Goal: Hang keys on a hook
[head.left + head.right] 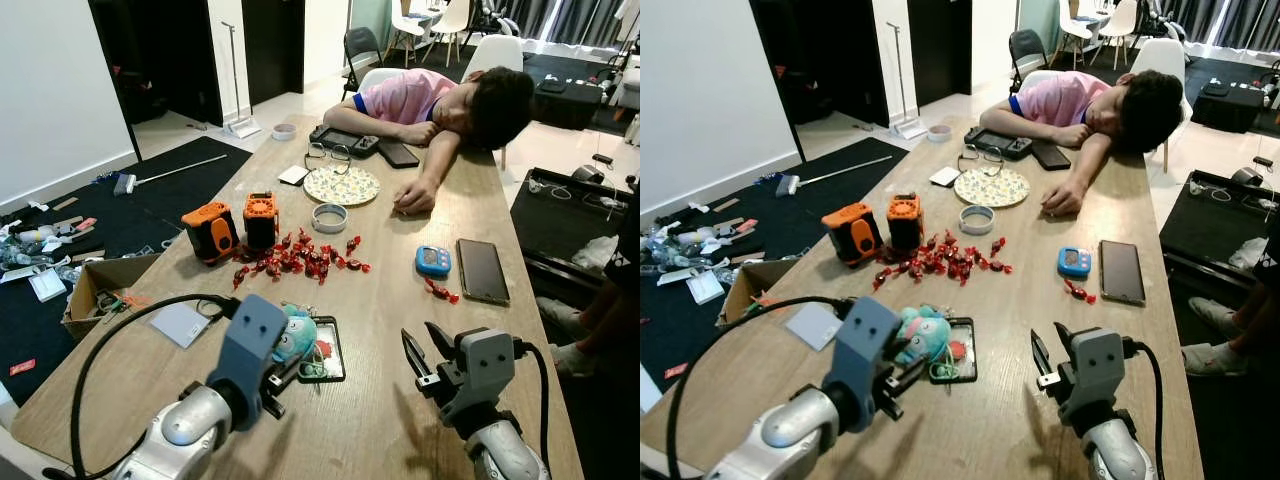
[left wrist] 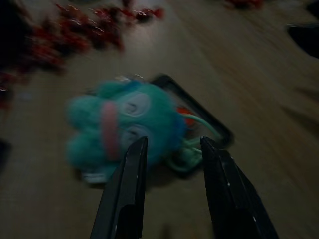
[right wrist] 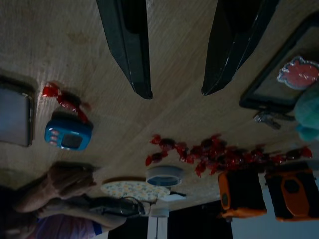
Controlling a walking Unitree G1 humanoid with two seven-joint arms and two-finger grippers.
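The left claw hovers, fingers apart, just above the teal plush key fob on the worktop. The head views show those fingers beyond the wrist; the wrist view shows the green loop between them. The right claw, also apart, hangs over bare wood beside the fob.

Head views bright; wrist views dim, blurred.

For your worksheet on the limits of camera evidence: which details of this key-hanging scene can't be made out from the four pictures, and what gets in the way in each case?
- Keys: small, dim beside the teal plush; left wrist view blurred.
- Tray: left part hidden behind the plush in the eye views.
- Left gripper's fingers: open, tips near the plush; contact unclear.
- Right gripper: open above bare table.
- Cardboard box: contents too small.
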